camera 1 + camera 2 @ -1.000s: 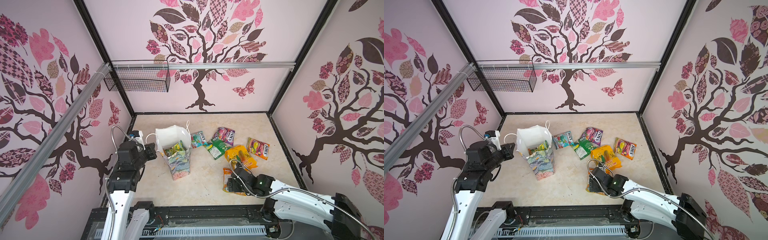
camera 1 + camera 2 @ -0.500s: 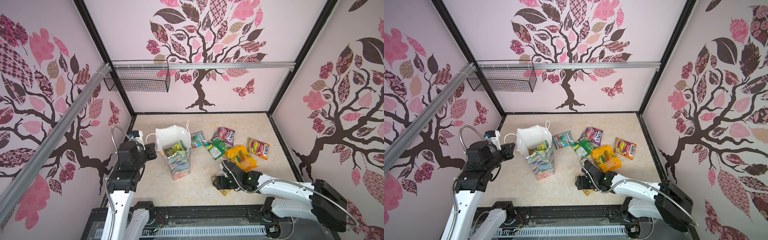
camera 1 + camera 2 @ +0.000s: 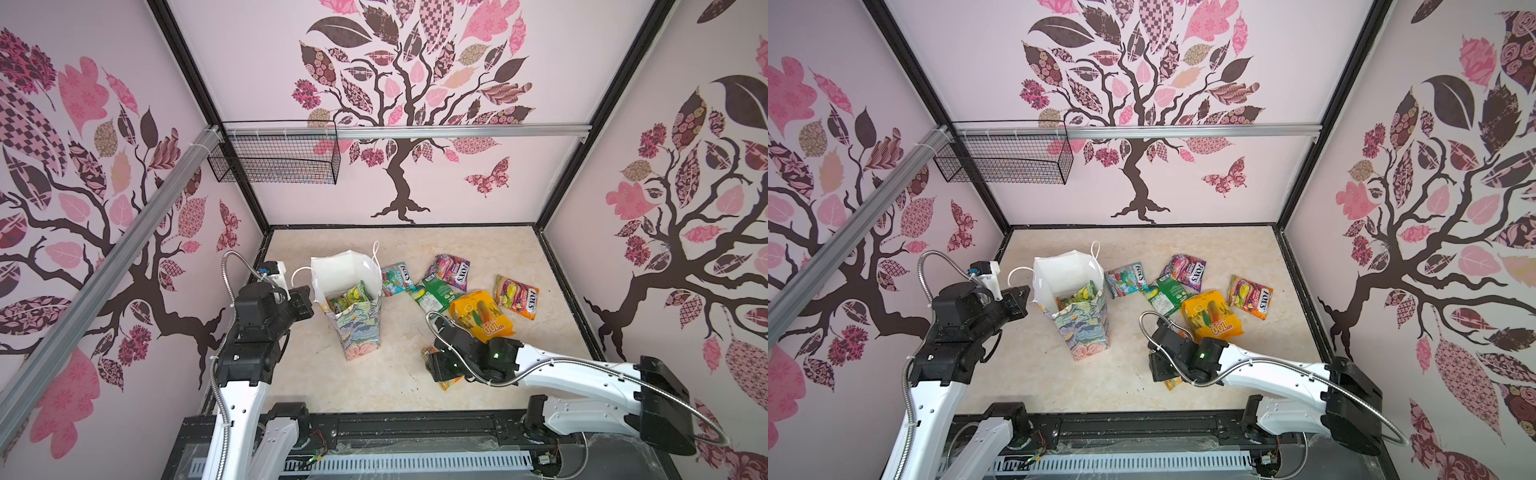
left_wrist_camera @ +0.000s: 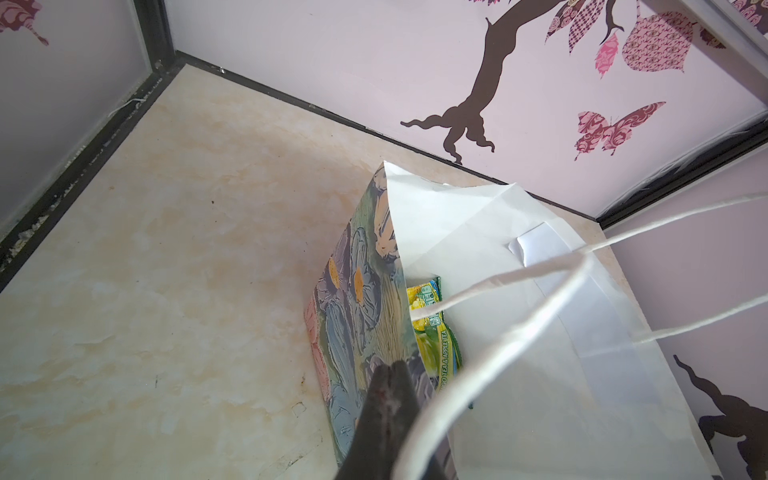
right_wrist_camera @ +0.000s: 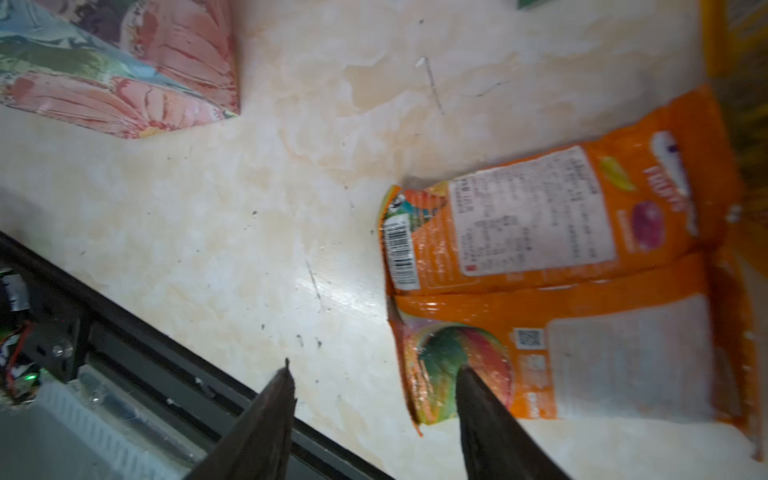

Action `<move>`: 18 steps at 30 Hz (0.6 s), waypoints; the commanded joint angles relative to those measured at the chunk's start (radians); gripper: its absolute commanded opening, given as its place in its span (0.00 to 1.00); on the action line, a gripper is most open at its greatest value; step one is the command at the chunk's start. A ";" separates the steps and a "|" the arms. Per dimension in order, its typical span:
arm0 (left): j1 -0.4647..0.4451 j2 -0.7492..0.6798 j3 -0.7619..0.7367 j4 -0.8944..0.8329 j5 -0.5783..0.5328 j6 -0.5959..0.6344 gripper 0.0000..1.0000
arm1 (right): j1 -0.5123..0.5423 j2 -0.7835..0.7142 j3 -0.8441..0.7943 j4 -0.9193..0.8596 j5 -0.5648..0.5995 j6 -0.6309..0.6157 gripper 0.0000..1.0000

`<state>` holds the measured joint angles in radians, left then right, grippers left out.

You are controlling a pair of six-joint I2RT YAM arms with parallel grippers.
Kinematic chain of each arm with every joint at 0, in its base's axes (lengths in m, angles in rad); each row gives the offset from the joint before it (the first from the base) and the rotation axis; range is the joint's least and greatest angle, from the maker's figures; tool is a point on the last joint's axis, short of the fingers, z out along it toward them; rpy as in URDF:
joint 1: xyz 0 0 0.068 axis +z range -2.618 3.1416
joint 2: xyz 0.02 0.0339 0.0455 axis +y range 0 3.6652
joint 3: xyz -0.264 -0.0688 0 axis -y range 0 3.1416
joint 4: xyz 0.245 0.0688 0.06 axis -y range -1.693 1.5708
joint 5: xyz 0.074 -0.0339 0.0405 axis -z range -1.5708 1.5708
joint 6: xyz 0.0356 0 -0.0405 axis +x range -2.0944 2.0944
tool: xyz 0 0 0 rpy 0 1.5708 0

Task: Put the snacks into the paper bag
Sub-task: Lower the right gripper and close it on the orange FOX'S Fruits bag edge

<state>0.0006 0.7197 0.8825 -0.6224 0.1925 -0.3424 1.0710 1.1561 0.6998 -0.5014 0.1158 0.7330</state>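
The floral paper bag stands open left of centre with a yellow-green snack inside. My left gripper is shut at the bag's left rim, against its floral wall. Whether it pinches paper I cannot tell. An orange snack lies back-up near the table's front. My right gripper is open low over its end, one finger above the pouch corner and one above bare table. Teal, purple, green, yellow and orange snacks lie right of the bag.
A black wire basket hangs on the back rail at the upper left. The black front frame edge runs close under my right gripper. The bag's white cord handle loops across beside my left fingers.
My right gripper has moved left over the orange snack near the front edge, and its jaws have narrowed. The left arm and the bag have not moved.
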 commanded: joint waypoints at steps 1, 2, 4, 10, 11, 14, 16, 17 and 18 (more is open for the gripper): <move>0.004 -0.005 0.022 0.004 0.004 0.010 0.03 | -0.010 -0.081 -0.011 -0.092 0.102 0.017 0.60; 0.003 -0.004 0.023 0.000 0.004 0.011 0.03 | -0.018 -0.087 -0.011 -0.119 0.113 0.021 0.61; 0.003 -0.008 0.023 0.000 0.002 0.011 0.03 | -0.070 -0.109 -0.024 -0.163 0.141 0.023 0.61; 0.003 -0.009 0.021 0.002 0.001 0.010 0.03 | -0.327 -0.283 -0.153 -0.072 0.060 -0.050 0.50; 0.003 -0.009 0.020 0.005 0.002 0.008 0.03 | -0.366 -0.293 -0.167 -0.065 0.038 -0.062 0.50; 0.004 -0.007 0.018 0.006 0.006 0.006 0.03 | -0.405 -0.304 -0.206 -0.024 0.012 -0.068 0.50; 0.004 -0.009 0.018 0.007 0.006 0.005 0.03 | -0.409 -0.296 -0.217 0.016 0.010 -0.057 0.50; 0.003 -0.008 0.016 0.009 0.005 0.005 0.03 | -0.410 -0.292 -0.227 0.048 0.003 -0.056 0.50; 0.003 -0.006 0.018 0.010 0.008 0.005 0.03 | -0.413 -0.283 -0.235 0.072 -0.007 -0.055 0.51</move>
<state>0.0002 0.7197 0.8825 -0.6220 0.1928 -0.3428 0.6655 0.8623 0.4706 -0.5255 0.1375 0.6880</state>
